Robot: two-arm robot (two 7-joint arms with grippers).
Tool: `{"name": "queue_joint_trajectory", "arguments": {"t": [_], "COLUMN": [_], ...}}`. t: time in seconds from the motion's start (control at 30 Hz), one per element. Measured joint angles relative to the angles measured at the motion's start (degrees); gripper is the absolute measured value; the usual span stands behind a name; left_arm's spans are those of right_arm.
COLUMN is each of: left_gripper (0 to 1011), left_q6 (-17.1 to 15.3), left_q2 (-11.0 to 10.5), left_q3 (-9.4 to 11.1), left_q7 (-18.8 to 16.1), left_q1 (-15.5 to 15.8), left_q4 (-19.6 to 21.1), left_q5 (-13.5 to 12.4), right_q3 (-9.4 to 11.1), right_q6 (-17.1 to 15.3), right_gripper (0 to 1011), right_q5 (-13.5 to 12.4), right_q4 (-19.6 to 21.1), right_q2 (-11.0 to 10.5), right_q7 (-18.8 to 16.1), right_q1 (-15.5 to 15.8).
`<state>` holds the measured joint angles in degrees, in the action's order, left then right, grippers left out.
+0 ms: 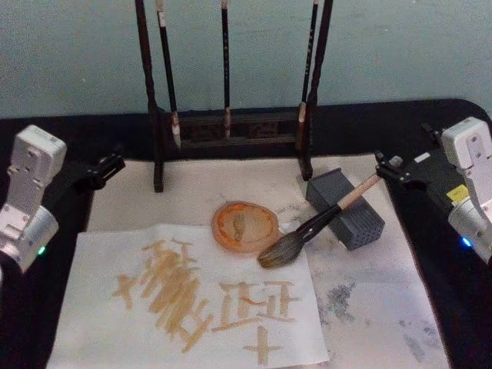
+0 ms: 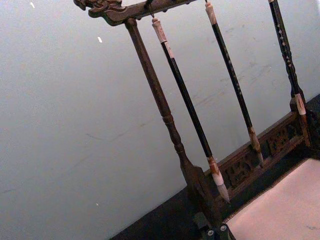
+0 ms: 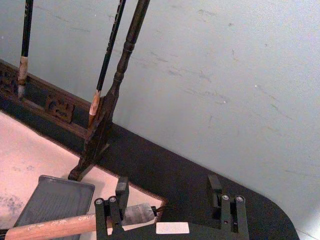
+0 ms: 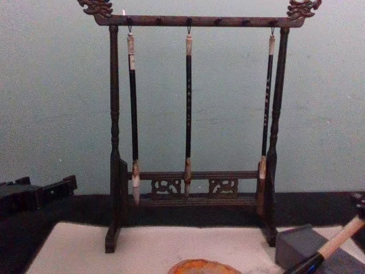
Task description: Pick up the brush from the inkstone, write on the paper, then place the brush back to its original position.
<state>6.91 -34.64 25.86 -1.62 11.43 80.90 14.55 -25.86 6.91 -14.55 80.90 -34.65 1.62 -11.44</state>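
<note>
One thick brush rests on one grey inkstone at the centre of the desk, next to one orange dish. Three slim brushes hang from one dark wooden rack at twelve o'clock. One sheet of paper lies at seven o'clock on one pale mat. Two grippers complete the count: the left gripper at nine o'clock and the right gripper at three.

**Black table, pale mat on top**

Here's the table, black all over, with a rounded far-right corner. Lying flat on it, right in the middle, is an off-white felt mat. It has grey smudges across its right half and a darker trim along its far edge. Black strips of tabletop show to the left, to the right and behind it.
</note>
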Motion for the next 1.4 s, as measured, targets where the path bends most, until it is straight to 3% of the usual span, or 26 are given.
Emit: {"name": "queue_joint_trajectory", "arguments": {"t": [0.9, 1.4], "left_gripper": [1002, 1000], "left_q6": [0.00, 0.00], "left_q2": [0.00, 0.00], "left_q3": [0.00, 0.00], "left_q7": [0.00, 0.00], "left_q1": [0.00, 0.00], "left_q4": [0.00, 0.00], "left_q5": [-0.01, 0.00], "right_q3": [0.22, 5.44], "right_q6": [0.01, -0.08], "right_gripper": [1001, 1001], "right_q5": [-0.18, -7.23], "right_q4": [0.02, 5.24], "right_q2": [0.07, 0.36], "right_q7": [-0.30, -5.93], "right_q1": [0.12, 4.96]}}
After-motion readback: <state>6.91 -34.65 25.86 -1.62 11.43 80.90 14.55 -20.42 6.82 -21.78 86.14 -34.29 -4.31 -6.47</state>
